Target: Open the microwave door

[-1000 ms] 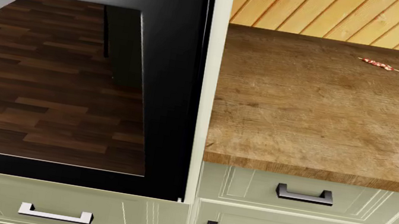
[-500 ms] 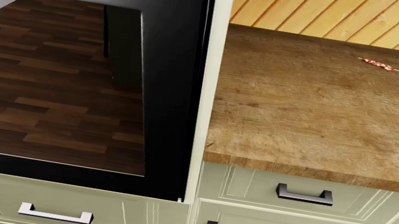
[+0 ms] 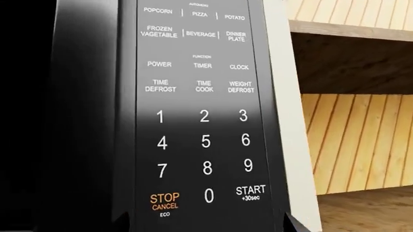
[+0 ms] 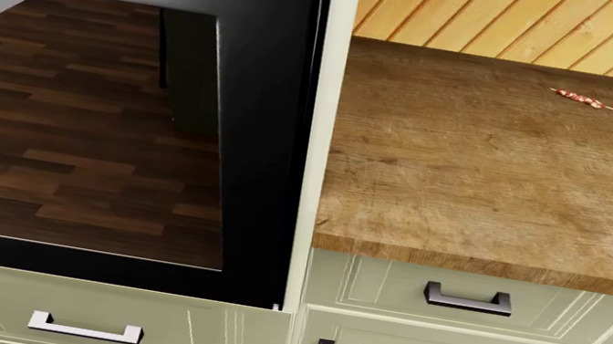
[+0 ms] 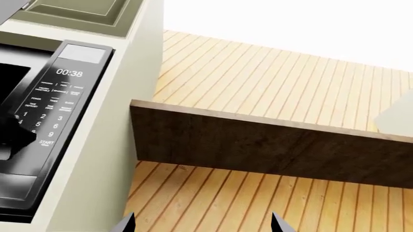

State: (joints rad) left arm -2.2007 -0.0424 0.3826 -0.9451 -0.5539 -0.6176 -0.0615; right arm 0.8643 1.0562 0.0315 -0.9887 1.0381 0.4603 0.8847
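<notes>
The microwave fills the left wrist view, with its white-lettered keypad point(image 3: 203, 116) in the middle and the matte-black microwave door point(image 3: 65, 121) beside it. My left gripper point(image 3: 206, 227) is open right in front of the keypad's lowest row. One dark fingertip point(image 3: 291, 224) shows against the pale cabinet side, the other is barely visible against the black panel. In the right wrist view the microwave point(image 5: 55, 96) sits in a pale cabinet, with a black arm part point(image 5: 13, 137) before its door. My right gripper point(image 5: 203, 223) is open and empty, off to the side over the plank wall.
The head view shows a glossy oven front point(image 4: 105, 122) with a bar handle, a wooden counter point(image 4: 503, 176) bearing a small skewer point(image 4: 584, 100), and pale drawers with handles point(image 4: 467, 298) below. A dark wooden shelf point(image 5: 271, 145) juts from the plank wall beside the microwave.
Half a second ago a black arm part covered the left edge of the head view. It has moved out of that view now. Oven and counter are unchanged.
</notes>
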